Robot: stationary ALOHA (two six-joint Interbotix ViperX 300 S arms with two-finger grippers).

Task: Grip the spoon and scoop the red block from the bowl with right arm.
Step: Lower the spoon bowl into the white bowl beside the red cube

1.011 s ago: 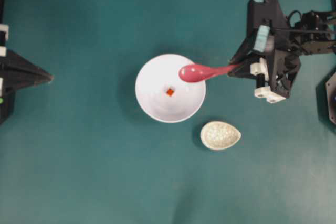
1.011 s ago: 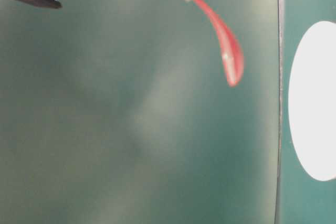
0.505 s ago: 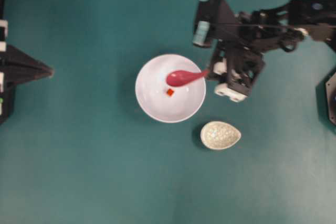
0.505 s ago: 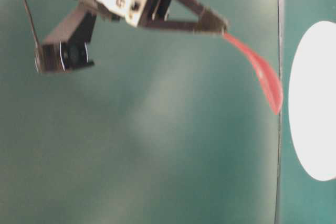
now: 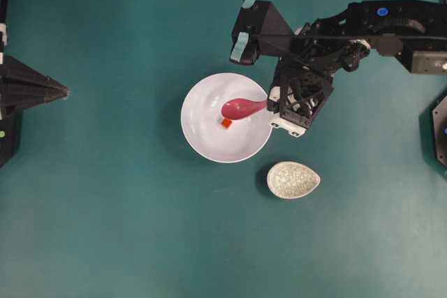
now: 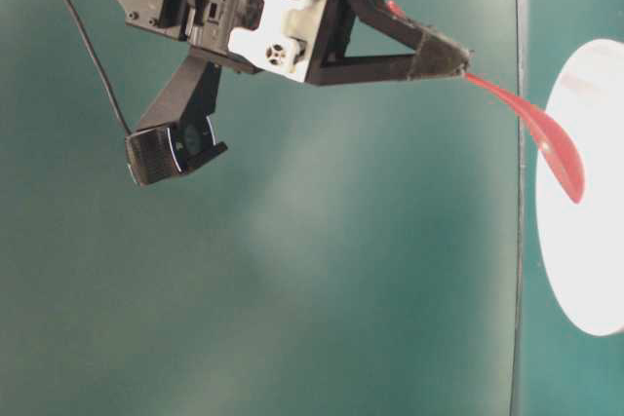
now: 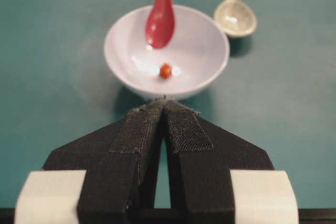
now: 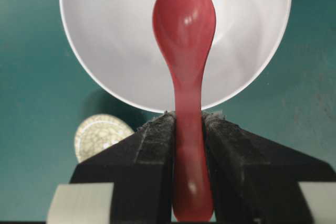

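Spoon (image 8: 184,30): glossy magenta, oval scoop.

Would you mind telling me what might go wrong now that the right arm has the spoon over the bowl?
1. The red block is tiny and loose in the smooth bowl; the spoon could push it away rather than slide under it.
2. The right gripper clamps only the spoon's narrow, glossy handle, so contact with the bowl might twist it or make it slip.
3. The bowl stands unheld, with the left gripper shut outside its rim, so a sideways scoop could shove it toward the speckled rest.
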